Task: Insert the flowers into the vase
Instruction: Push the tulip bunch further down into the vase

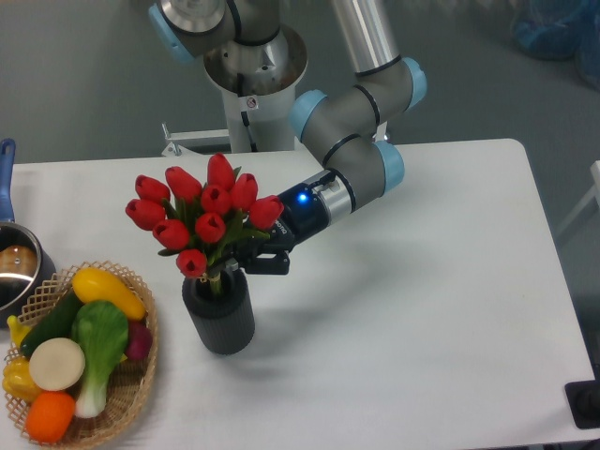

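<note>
Hand (251,258) state: clamped on the lower stems of the flowers (202,220), approaching from the 3 o'clock side with the arm running up toward 1 o'clock; the fingertips are partly hidden behind leaves, so the exact contact line cannot be read. Position of the bunch: stem ends are inside the mouth of the vase (219,316), which stands upright on the tabletop (422,309), left of centre, with the hand just above its rim at the 2 o'clock edge. Task progress, as a judgement: insertion is started and mostly achieved, since the stems enter the opening and the lowest bud sits just above the rim. Remaining steps appear to be lowering the bunch until it rests on its own, releasing the grip, and withdrawing without dragging the stems or tipping the vase. How deep the stems reach cannot be seen. Appearance of the bunch: about nine closed red tulip buds, fanned toward 11 o'clock, with green leaves below and pale stems gathered together; the bunch leans left of vertical. The vase is dark grey, matte, ribbed and cylindrical. A wicker basket (131,394) of toy vegetables lies near the vase at 8 o'clock, and a metal pot (17,267) with a blue handle sits at the left edge, well apart.
</note>
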`<move>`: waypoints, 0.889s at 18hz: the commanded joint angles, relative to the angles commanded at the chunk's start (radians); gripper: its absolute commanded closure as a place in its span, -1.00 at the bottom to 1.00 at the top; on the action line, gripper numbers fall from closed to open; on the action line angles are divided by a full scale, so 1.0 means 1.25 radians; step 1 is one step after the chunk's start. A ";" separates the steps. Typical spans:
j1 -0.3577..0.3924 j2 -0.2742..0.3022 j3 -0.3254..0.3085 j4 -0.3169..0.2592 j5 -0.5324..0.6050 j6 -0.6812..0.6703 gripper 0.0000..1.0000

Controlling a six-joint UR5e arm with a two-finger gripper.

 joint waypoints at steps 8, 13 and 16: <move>0.000 -0.007 -0.004 0.000 0.001 0.002 0.81; -0.001 -0.015 -0.001 -0.001 0.001 0.002 0.80; -0.001 -0.018 0.000 -0.001 0.002 0.002 0.80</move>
